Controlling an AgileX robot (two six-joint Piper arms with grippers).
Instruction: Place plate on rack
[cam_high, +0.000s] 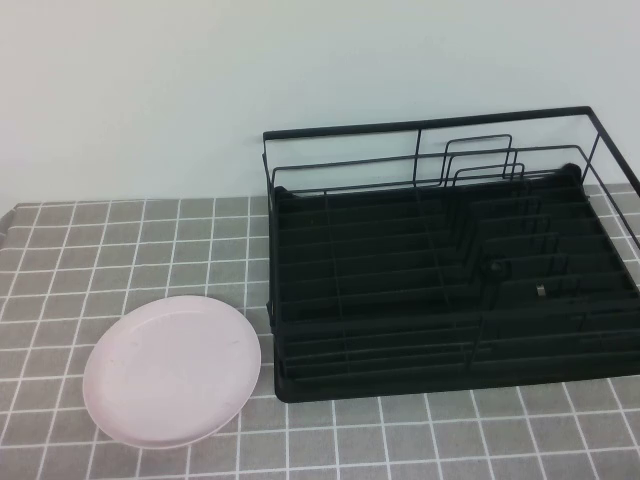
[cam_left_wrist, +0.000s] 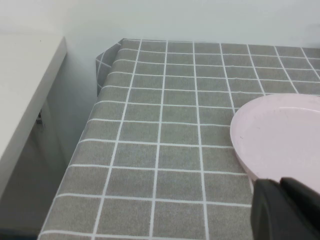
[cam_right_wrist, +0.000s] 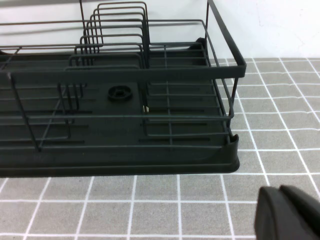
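Observation:
The pale pink plate (cam_high: 172, 370) lies flat on the grey checked cloth at the front left of the table, just left of the rack. The black wire rack (cam_high: 450, 270) with its tray base fills the right half and holds nothing. Neither arm shows in the high view. In the left wrist view the plate (cam_left_wrist: 282, 137) lies just beyond my left gripper (cam_left_wrist: 280, 186), which is shut and holds nothing, hovering at the plate's near rim. My right gripper (cam_right_wrist: 280, 192) is shut and bare above the cloth, in front of the rack's (cam_right_wrist: 120, 105) near corner.
The table's left edge (cam_left_wrist: 82, 135) drops off beside a white counter (cam_left_wrist: 25, 85). A plain pale wall stands behind the table. Open checked cloth (cam_high: 450, 440) stretches in front of the rack.

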